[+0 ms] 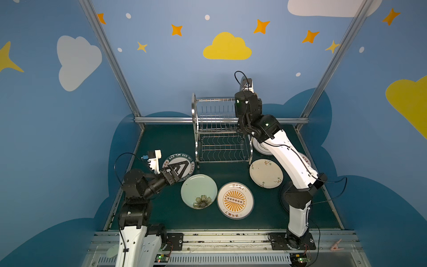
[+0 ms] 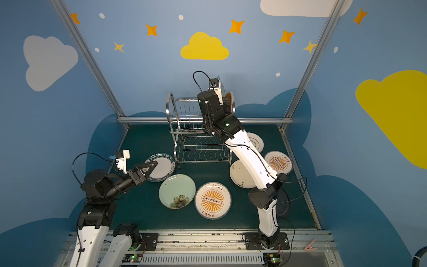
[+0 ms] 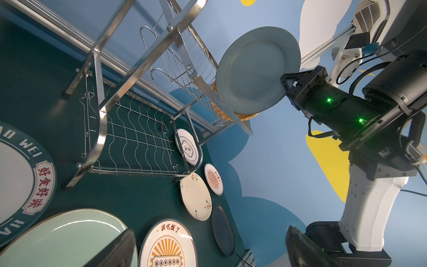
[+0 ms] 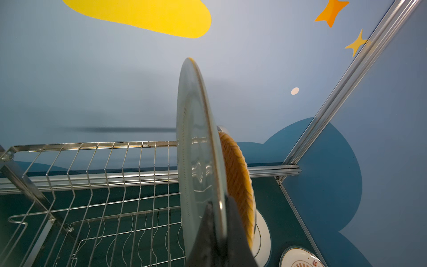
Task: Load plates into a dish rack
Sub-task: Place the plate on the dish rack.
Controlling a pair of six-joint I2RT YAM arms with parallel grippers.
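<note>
Your right gripper (image 4: 219,208) is clamped tight on the rim of the ribbed grey-green plate (image 4: 198,161). It holds the plate upright on edge at the right end of the upper tier of the dish rack (image 4: 104,173). That plate stands just beside the woven orange plate (image 4: 238,185), which sits on edge in the rack's end slot. You cannot tell whether the two touch, or whether the held plate's lower edge meets the wires.

The other plates lie flat on the dark green table (image 1: 161,208) around the rack. Off its front-left corner lies the green-lettered plate (image 2: 161,170). Your left gripper (image 1: 182,170) hovers over it with its jaws spread wide and nothing between them.

In front of the rack, the flower-printed plate (image 1: 198,189) lies just beside a sunburst plate (image 1: 235,200). Off the front-right corner lies the cream sprigged plate (image 1: 265,173). A white ringed plate (image 2: 256,141) lies by the rack's right foot, with a second sunburst plate (image 2: 278,161) near it. The dark navy plate (image 3: 223,231) lies furthest from the rack, partly hidden under your right arm.
</note>
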